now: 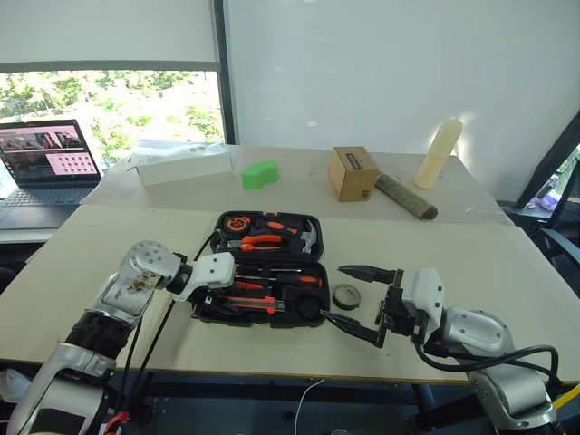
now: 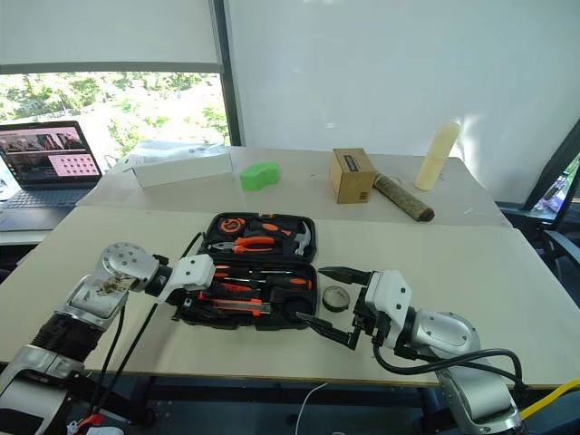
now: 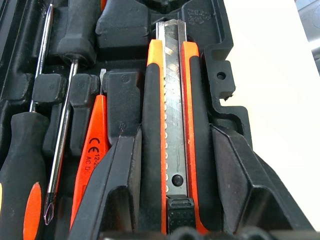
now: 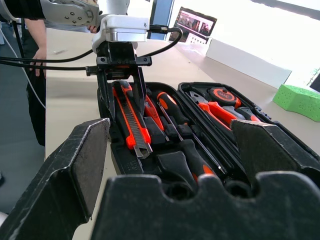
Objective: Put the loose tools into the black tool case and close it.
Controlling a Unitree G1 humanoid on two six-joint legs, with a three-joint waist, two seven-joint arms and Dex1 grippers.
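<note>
The black tool case lies open in the middle of the table. Pliers, a tape measure and a hammer sit in its far half. Two screwdrivers and a slim orange tool lie in its near half. My left gripper is at the case's near left end, open astride the orange-black utility knife, which lies along its slot. The small black tape roll rests on the table just right of the case. My right gripper hovers open beside the roll, pointing at the case.
At the back of the table are a green block, a cardboard box, a dark rough roll, a cream cylinder and a white flat box. A laptop sits far left. A person stands beyond the table's left side.
</note>
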